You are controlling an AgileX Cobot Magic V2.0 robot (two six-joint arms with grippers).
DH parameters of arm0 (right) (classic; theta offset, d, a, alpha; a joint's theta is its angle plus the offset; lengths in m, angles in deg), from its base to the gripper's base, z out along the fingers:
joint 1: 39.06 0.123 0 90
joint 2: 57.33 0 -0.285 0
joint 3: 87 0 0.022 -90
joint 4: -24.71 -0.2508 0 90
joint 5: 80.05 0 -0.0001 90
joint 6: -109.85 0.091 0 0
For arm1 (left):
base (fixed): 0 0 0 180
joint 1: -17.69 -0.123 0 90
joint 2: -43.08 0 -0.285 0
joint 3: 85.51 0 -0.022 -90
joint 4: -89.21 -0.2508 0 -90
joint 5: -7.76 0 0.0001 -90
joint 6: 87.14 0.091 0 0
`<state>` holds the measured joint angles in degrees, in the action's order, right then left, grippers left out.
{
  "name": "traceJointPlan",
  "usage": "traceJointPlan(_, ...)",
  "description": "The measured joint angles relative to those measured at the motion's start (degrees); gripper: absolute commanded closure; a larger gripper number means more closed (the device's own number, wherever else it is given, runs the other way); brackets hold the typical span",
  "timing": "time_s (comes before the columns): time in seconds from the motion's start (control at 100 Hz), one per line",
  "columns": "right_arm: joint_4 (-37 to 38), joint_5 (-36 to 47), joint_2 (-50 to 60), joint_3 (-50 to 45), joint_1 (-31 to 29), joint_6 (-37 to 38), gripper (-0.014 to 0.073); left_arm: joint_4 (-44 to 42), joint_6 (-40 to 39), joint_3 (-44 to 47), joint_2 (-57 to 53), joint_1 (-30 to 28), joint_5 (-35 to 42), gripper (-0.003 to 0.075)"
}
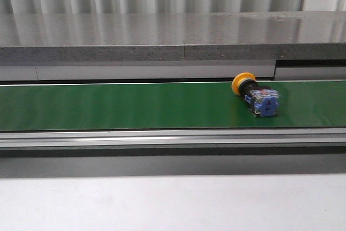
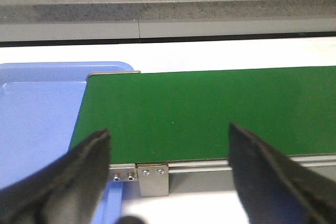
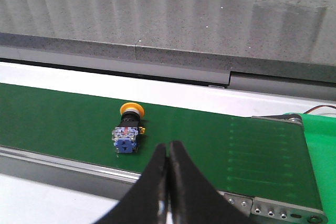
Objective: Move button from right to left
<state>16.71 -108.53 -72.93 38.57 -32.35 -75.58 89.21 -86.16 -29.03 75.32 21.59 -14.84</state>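
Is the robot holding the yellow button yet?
No, nothing is held. The button lies alone on the green belt. The right tool is shut and empty; the left tool is open.

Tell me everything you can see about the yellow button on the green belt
The button is a small push button lying on its side on the green belt, toward the belt's right part. It has a round yellow cap, a black collar and a blue see-through boxy block. The cap points toward the far edge, the block toward the near edge. Nothing but the belt touches it; the right gripper hangs shut, apart from it.
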Motion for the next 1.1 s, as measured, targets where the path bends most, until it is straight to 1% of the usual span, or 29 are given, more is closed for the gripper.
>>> traceJointPlan(0.16, 0.00, 0.00, 0.00, 0.00, 0.00, 0.00, 0.0659, 0.00, 0.00, -0.21, 2.76, 0.00, 2.98, 0.0080)
traceJointPlan(0.3, 0.00, 0.00, 0.00, 0.00, 0.00, 0.00, 0.0659, 2.81, 0.00, -0.35, 3.27, 0.00, 5.51, 0.0080)
traceJointPlan(0.4, 0.00, 0.00, 0.00, 0.00, 0.00, 0.00, 0.0659, 3.40, 0.00, -1.31, 3.84, 0.00, 5.57, 0.0080)
traceJointPlan(0.58, 0.00, 0.00, 0.00, 0.00, 0.00, 0.00, 0.0659, 3.29, 0.00, -7.12, 7.93, 0.00, -0.90, 0.0080)
traceJointPlan(0.81, 0.00, 0.00, 0.00, 0.00, 0.00, 0.00, 0.0659, 3.29, 0.10, -18.08, 17.65, 0.46, -10.28, 0.0080)
traceJointPlan(1.1, 0.00, 0.00, 0.00, 0.00, 0.00, 0.00, 0.0659, 3.39, -0.01, -28.52, 31.99, 8.72, -17.19, 0.0081)
